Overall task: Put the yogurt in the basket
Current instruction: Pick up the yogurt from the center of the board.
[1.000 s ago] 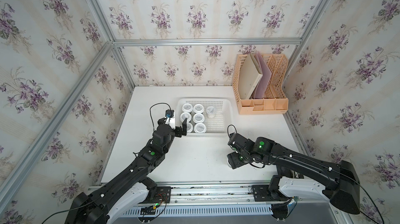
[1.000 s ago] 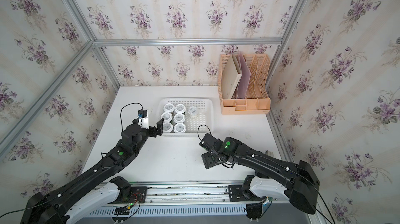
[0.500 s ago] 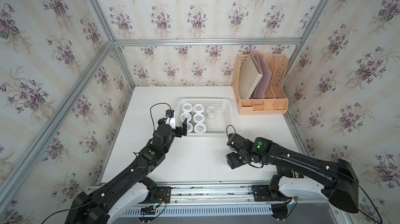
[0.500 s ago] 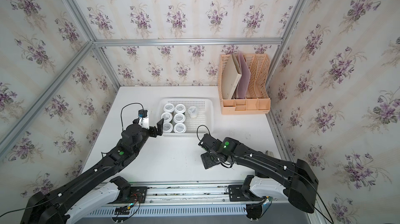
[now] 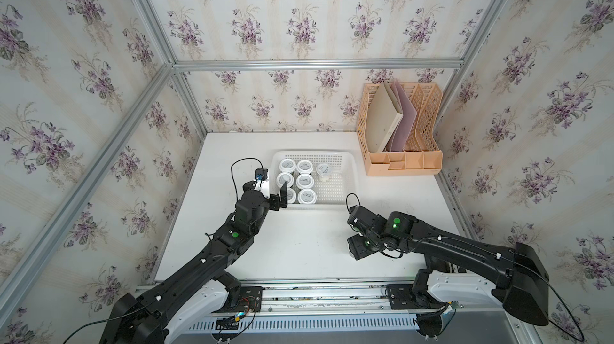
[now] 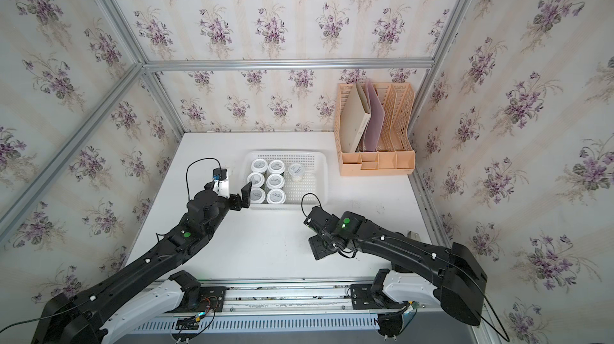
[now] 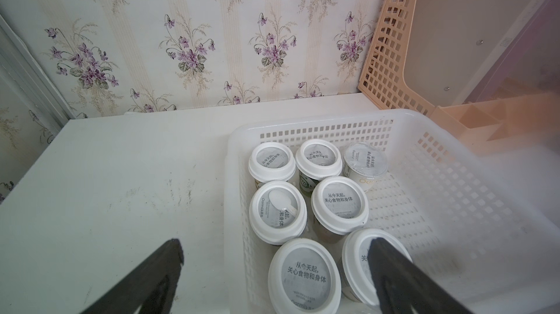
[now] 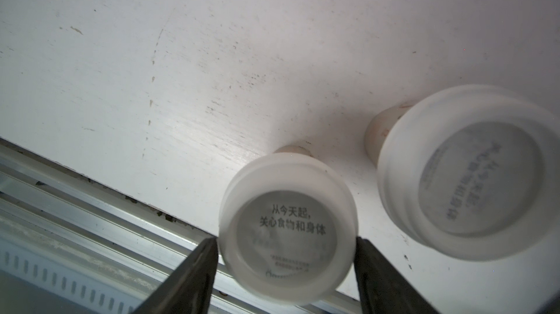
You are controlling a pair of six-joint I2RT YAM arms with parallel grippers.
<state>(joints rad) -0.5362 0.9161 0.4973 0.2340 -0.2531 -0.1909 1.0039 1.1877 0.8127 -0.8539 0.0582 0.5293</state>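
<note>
Roughly, the task is judged to be well past its middle. Seven yogurt cups (image 7: 339, 205) are counted inside the white perforated basket (image 7: 333, 117), which is set toward the far side of the table (image 5: 299, 242). Six white-lidded ones are packed against its left wall in a block two wide and three deep. The seventh, a foil-topped cup (image 7: 365, 162) without the white overcap, is stood just right of them at the far end. The right half of the basket is seen bare.

Two more are left outside, close to the table's near edge and right of centre, and are shown only in the right wrist view: an upright yogurt cup (image 8: 286, 236) and a second cup (image 8: 472, 176) near it but apart. Nine are thus counted in all, seven placed and two to go.

The right gripper (image 8: 287, 241) is set around the first of these, its jaws on either side of the lid and right against its rim; whether the cup is already pinched cannot be told. The left gripper (image 7: 275, 243) is held wide and empty above the basket's near left corner. One finger is over a cup and the other is outside the wall.

One peach file rack (image 5: 398, 156) is stood at the far right.
</note>
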